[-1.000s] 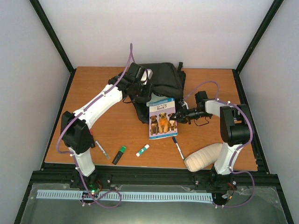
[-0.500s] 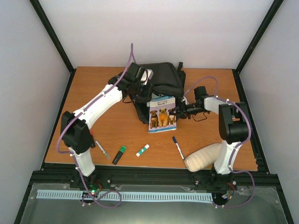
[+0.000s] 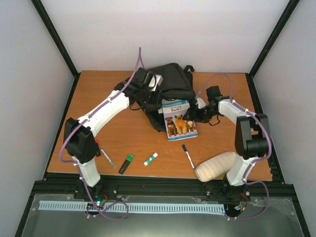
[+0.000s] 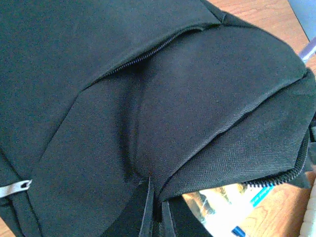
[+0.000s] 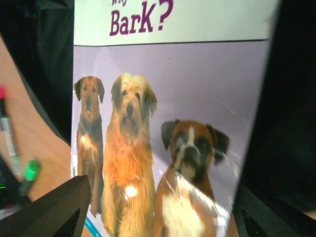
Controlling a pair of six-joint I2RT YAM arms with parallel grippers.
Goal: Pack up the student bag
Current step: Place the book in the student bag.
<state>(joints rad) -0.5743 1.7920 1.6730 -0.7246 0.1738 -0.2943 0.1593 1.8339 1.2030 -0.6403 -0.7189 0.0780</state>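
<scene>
Upper centre: your left fingers (image 3: 148, 100) pinch the student bag (image 3: 173, 81) fabric; your right fingers (image 5: 54, 207) stand wide at the dog book (image 3: 180, 121), only partly in its mouth. Lower frame: highlighter (image 3: 126, 163), glue stick (image 3: 151, 158), pens (image 3: 187, 156), pouch (image 3: 215, 166) still unpacked on the table (image 3: 98, 89)

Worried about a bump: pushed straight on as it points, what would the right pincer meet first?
Likely the lilac paperback book with three dogs on its cover, partly under the black fabric backpack's flap; how near is unclear.
</scene>
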